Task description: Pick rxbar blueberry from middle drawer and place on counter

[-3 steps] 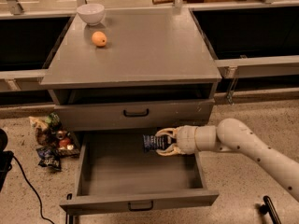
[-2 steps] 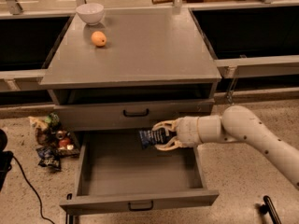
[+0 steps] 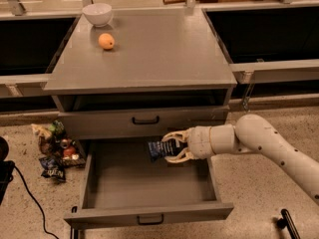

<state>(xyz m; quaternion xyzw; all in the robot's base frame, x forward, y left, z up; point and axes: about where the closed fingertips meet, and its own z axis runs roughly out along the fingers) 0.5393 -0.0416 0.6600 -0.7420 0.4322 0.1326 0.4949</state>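
The middle drawer is pulled open below the cabinet, its grey inside bare. My gripper reaches in from the right and is shut on the rxbar blueberry, a dark navy wrapper with pale lettering. It holds the bar above the drawer's back part, just under the upper drawer front. The counter is the grey top of the cabinet, well above the gripper.
A white bowl and an orange sit at the counter's back left. Crumpled wrappers and bags lie on the floor left of the drawer. A black cable runs along the floor at the left.
The gripper has lifted the bar up out of the drawer and drawn it slightly left, now level with the upper drawer front's lower edge.
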